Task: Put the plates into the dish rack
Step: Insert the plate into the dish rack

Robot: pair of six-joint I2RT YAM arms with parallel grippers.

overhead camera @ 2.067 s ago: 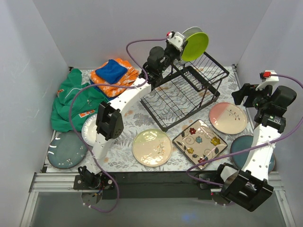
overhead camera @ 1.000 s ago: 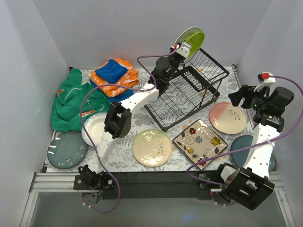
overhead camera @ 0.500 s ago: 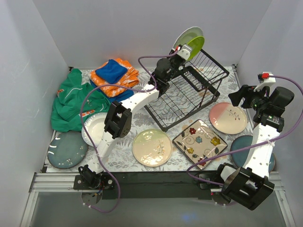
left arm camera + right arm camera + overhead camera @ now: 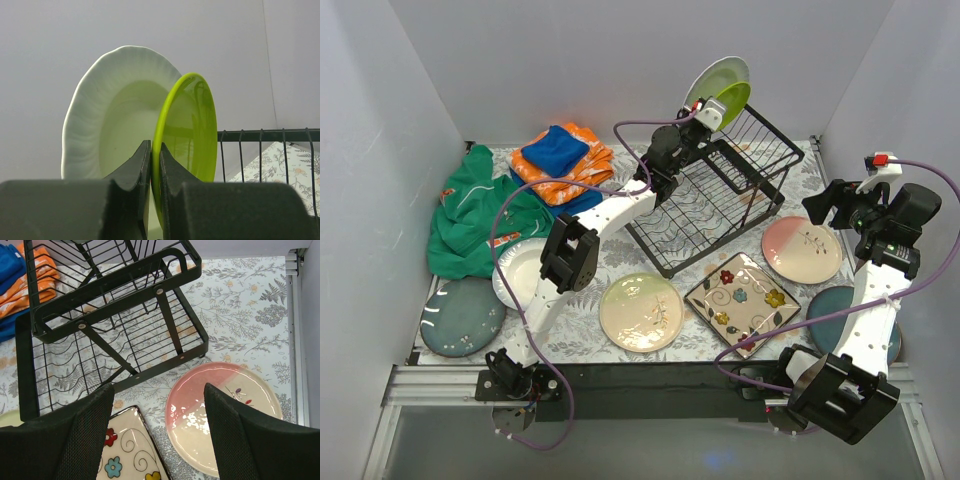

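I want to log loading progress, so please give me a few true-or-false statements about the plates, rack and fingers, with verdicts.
1. The left fingers are clamped on the lime plate. True.
2. A white plate stands upright right behind the lime plate. True.
3. The right fingers hold the pink plate. False: they are spread apart above it with nothing between them, and the plate lies flat on the table.
4. The square plate is slotted into the rack. False: it lies flat on the table, outside the rack.
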